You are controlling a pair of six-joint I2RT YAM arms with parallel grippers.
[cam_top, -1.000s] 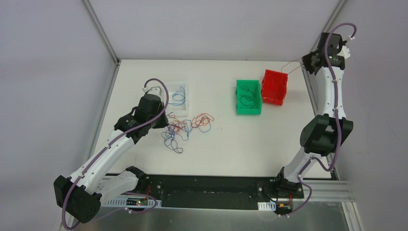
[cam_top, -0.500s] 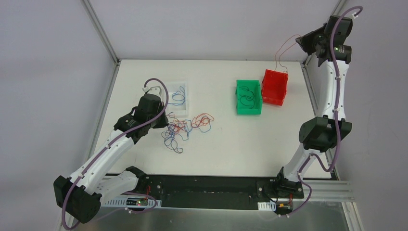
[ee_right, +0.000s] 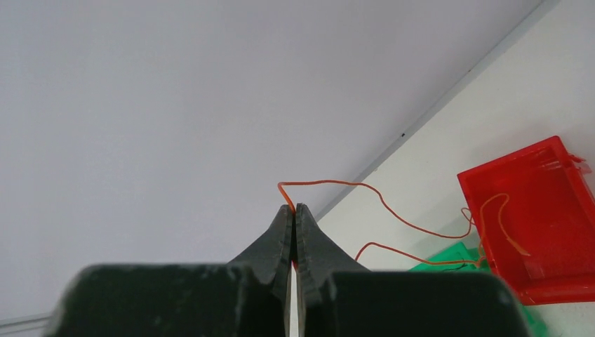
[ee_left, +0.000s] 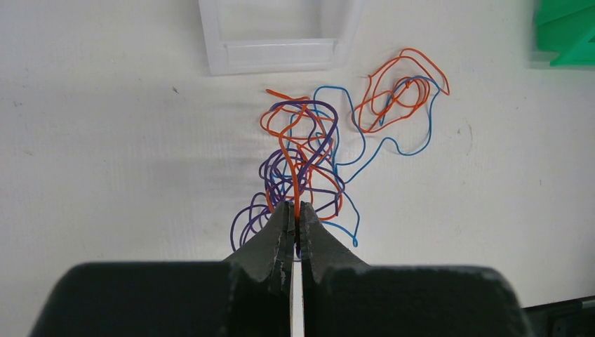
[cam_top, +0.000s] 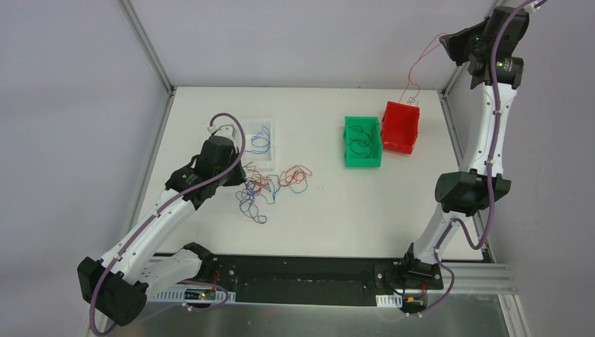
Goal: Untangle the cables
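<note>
Up high, our right gripper (ee_right: pixel 293 213) is clamped on a red cable (ee_right: pixel 323 182) trailing into the red bin (ee_right: pixel 554 210). Our left gripper (ee_left: pixel 295 214) pinches the tangled cables (ee_left: pixel 309 151) lying on the white table (ee_left: pixel 105 140).

The overhead camera looks steeply down from above and behind the arm bases, which sit along the bottom edge, and takes in the whole table (cam_top: pixel 337 210) from afar. The left wrist camera sits close over the table, facing down past the left gripper (ee_left: pixel 295 217) at lower centre. It shares the cables (ee_left: pixel 303 158), the clear tray (ee_left: pixel 281 53) and a corner of the green bin (ee_left: pixel 565 35) with the overhead view. The right wrist camera is raised high, facing past the right gripper (ee_right: pixel 294 214) toward the wall. It shares the red bin (ee_right: pixel 547 189) at right.
</note>
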